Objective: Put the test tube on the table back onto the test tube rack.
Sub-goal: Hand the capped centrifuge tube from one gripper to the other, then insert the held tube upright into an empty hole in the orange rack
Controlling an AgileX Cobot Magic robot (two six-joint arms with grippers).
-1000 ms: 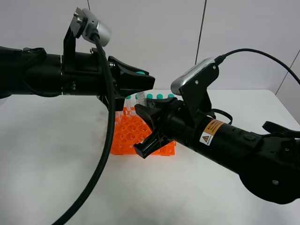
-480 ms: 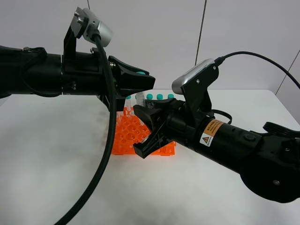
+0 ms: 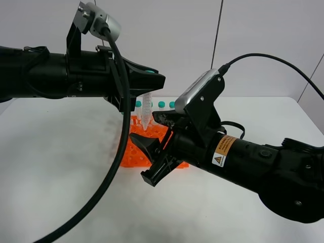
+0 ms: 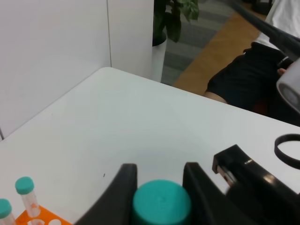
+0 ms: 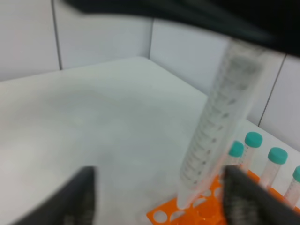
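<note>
From where I stand the test tube [image 3: 146, 110] hangs roughly upright, its long axis running up and down: teal cap on top, conical tip pointing straight down at the test tube rack [image 3: 132, 152]. The left claw [image 3: 152, 83] is closed on the cap, a finger pressed to either side (the wrist camera looks right down on that round green top), and it carries the whole tube above the desk [image 3: 61, 167]. The tip sits over the orange grid of holes, close to the rack's top tier; I cannot tell whether it has entered a hole. The right claw [image 3: 151, 159] comes in low from the other side with its jaws spread wide and nothing in them; its blurred fingers [image 5: 77, 197] stand well apart, the tube between them and untouched. More teal-capped tubes [image 3: 162, 104] stand in the rack's far row. The desk is a plain matte white, bare around the rack. Behind it run pale wall panels [image 3: 253, 30] with dark vertical seams, and beyond the desk's far edge a potted plant [image 4: 171, 18] stands on the floor.
</note>
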